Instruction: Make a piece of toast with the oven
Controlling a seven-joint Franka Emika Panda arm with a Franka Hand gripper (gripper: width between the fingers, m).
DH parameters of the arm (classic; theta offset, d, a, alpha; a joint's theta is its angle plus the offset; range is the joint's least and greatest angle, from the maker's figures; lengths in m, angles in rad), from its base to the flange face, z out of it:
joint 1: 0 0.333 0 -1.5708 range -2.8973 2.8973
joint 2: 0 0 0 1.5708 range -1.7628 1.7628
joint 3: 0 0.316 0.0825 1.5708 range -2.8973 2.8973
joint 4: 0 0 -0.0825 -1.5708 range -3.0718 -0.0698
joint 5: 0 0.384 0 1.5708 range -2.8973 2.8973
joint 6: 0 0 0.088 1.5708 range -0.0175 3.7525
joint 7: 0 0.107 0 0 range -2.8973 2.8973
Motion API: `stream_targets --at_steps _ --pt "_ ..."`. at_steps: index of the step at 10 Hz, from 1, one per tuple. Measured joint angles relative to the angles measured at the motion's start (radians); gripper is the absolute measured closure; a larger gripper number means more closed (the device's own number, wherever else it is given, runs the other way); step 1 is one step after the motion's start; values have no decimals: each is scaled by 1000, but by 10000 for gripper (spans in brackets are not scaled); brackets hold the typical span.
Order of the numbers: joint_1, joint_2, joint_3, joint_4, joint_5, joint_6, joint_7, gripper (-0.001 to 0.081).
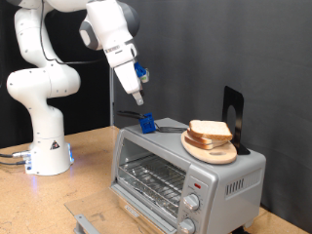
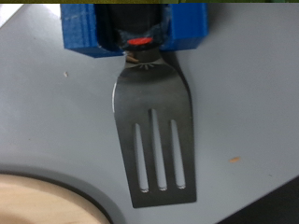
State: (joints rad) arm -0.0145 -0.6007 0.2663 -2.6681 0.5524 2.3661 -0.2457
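Overhead, pincer point(image 1: 139, 98) hovering above oven point(image 1: 185, 166), opening unclear, spatula point(image 2: 159, 140) below, toast point(image 1: 210, 131) on plate point(image 1: 209, 151)

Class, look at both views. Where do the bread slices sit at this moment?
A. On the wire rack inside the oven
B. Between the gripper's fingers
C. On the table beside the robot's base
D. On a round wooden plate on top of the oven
D: in the exterior view the bread slices are stacked on a round wooden plate on top of the oven.
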Motion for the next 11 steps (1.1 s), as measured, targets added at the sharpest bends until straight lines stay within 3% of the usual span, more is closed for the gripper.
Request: stream_targets --at_steps 11 --pt "4 123 66 -34 16 153 0 124"
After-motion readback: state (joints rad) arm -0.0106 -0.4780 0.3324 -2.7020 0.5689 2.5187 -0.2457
